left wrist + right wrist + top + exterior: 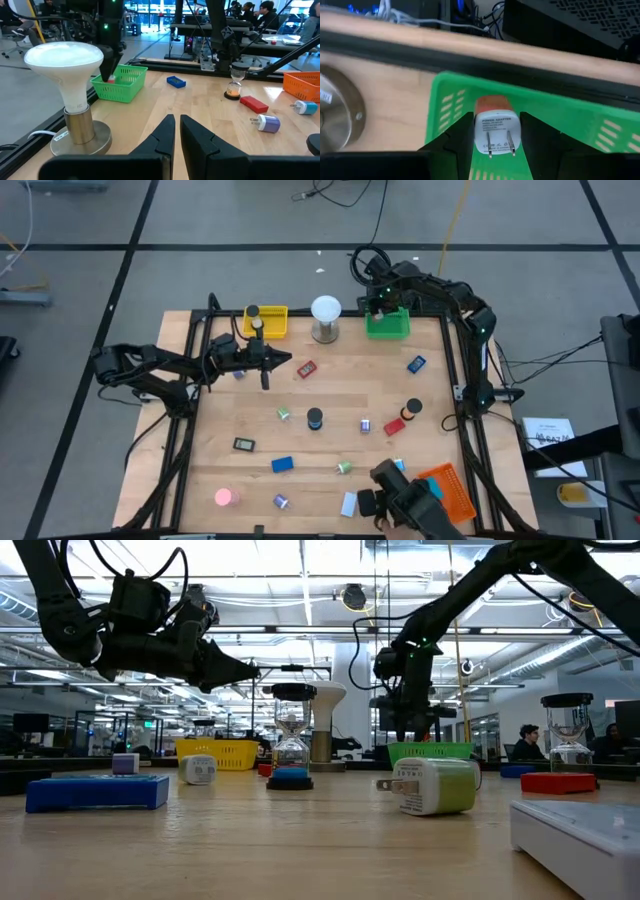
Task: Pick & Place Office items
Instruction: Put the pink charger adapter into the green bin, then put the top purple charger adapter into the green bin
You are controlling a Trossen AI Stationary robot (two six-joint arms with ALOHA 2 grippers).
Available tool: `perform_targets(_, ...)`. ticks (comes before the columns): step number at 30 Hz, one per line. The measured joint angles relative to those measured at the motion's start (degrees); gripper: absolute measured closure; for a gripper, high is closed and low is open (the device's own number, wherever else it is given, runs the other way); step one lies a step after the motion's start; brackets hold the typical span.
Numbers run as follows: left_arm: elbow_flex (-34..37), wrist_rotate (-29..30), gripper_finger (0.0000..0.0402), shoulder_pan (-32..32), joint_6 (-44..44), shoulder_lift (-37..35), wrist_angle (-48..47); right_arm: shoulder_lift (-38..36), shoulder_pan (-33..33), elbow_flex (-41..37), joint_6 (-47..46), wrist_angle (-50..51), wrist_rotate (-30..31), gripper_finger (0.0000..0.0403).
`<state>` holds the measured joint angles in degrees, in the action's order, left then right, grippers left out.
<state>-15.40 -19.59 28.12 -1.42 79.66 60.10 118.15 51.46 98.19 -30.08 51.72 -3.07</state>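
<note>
Right gripper (495,132) hangs over the green tray (580,117), fingers clamped on a white-and-red power adapter (494,131) with prongs facing the wrist, likely to drop it straight below, while left gripper (176,131), fingers nearly together and empty, waits mid-table.

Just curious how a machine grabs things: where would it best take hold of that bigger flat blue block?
Probably from straight above, pinching the blue block across its two long sides. It lies flat and low on the wood, its narrow width should fit between the tool's fingers, and nothing crowds it.
</note>
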Motion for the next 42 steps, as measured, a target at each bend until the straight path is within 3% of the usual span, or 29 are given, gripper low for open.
perform_targets(17,0.0,0.0,0.0371,0.0,0.2,0.0,0.0,-0.2,-0.2,-2.0,-4.9,-3.7,0.2,0.0267)
perform_targets(36,0.0,0.0,0.0371,0.0,0.4,0.0,0.0,-0.2,-0.6,-4.0,-5.5,-8.8,0.2,0.0217)
perform_targets(42,0.0,0.0,0.0371,0.0,0.4,0.0,-0.4,-3.6,-0.2,-4.0,-1.6,-8.2,1.3,0.0209)
